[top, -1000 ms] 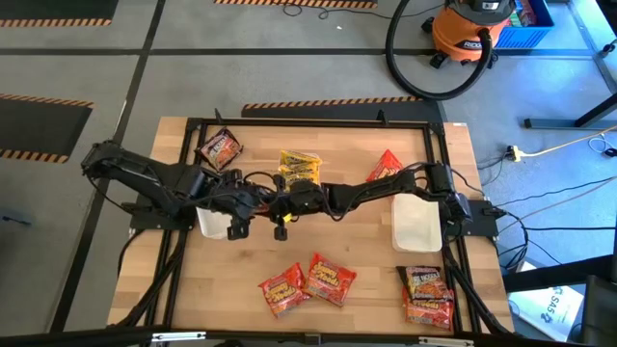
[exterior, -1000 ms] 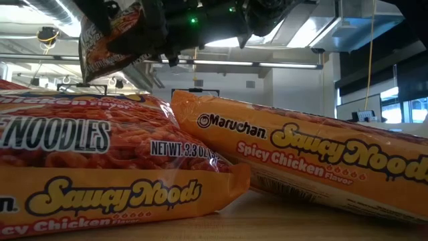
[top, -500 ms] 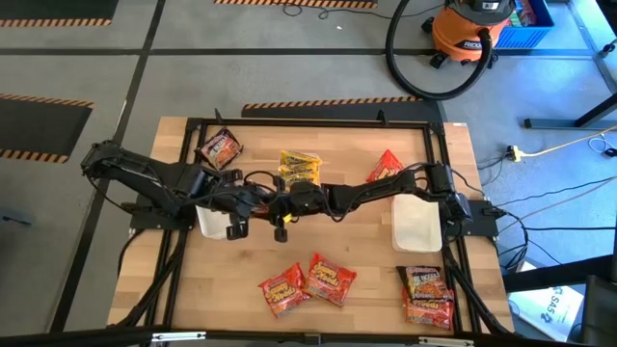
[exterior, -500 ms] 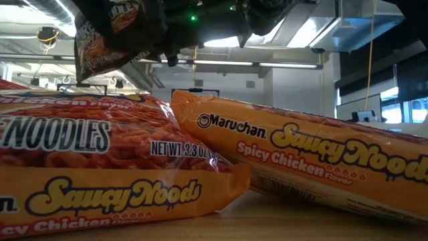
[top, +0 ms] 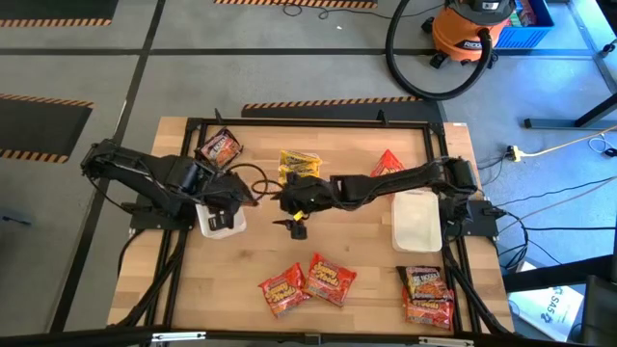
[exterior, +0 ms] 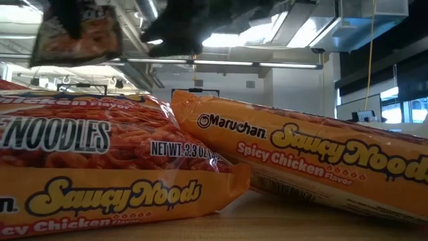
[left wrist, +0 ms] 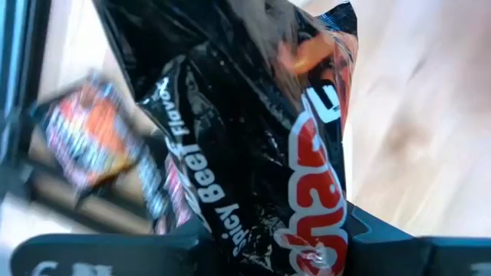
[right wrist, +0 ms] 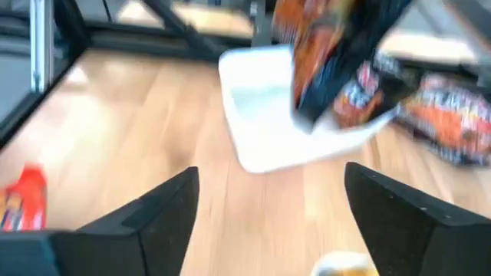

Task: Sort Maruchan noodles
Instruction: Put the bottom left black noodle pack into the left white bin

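A dark packet point(left wrist: 253, 146) is held up off the desk point(top: 357, 246) in the left pincer point(top: 229, 198), closed on it just over the left white tray point(top: 220, 224); "Spicy Beef Flavor" can be read on its wrapper in the left wrist view. The right pincer point(right wrist: 265, 218) is seen mid-desk with its jaws spread wide and nothing between them. For a clean drop, the packet should be brought squarely above the tray before being let go, with the right arm kept apart. Other packets are scattered around: a yellow one point(top: 299, 164), red-orange ones point(top: 308, 281) near the front edge. On those nearest the low camera, "Maruchan", "Saucy Noods" and "Spicy Chicken Flavor" are legible.
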Motion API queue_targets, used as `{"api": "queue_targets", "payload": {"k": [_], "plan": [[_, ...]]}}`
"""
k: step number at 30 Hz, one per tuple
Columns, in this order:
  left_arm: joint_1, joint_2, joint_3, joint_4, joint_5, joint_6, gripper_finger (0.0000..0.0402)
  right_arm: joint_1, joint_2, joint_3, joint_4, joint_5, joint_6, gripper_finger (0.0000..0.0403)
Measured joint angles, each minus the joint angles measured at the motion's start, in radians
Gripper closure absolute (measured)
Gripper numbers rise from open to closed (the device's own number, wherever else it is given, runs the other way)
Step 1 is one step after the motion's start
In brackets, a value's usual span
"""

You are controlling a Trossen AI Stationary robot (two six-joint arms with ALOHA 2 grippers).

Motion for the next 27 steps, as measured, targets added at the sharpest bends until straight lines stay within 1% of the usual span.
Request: {"api": "queue_targets", "payload": {"k": [2,5,9,11,14,23,27], "plan": [[0.0,-0.001,-0.011,-0.061,-0.001,-0.044,0.0308,0.0,-0.007,0.0,-0.069,0.001,0.004,0.009],[0.008,-0.028,-0.056,-0.035,-0.001,-0.064,0.0308,0.0,-0.002,-0.007,-0.112,0.002,0.032,0.0086],[0.046,-0.05,-0.133,-0.056,-0.002,-0.08,0.0308,0.007,0.012,-0.068,-0.07,0.004,0.066,0.0091],[0.069,-0.074,-0.173,-0.052,-0.008,-0.081,0.0308,0.008,0.013,-0.107,-0.003,0.004,0.081,0.0094],[0.109,-0.093,-0.235,-0.035,-0.007,-0.081,0.0308,0.007,0.013,-0.146,0.044,-0.017,0.093,0.0094],[0.181,-0.104,-0.39,0.124,0.0,-0.06,0.0308,0.006,0.013,-0.168,0.102,-0.023,0.103,0.0093],[0.195,-0.104,-0.451,0.144,0.002,-0.059,0.0308,0.006,0.013,-0.168,0.095,-0.023,0.103,0.0093]]}}
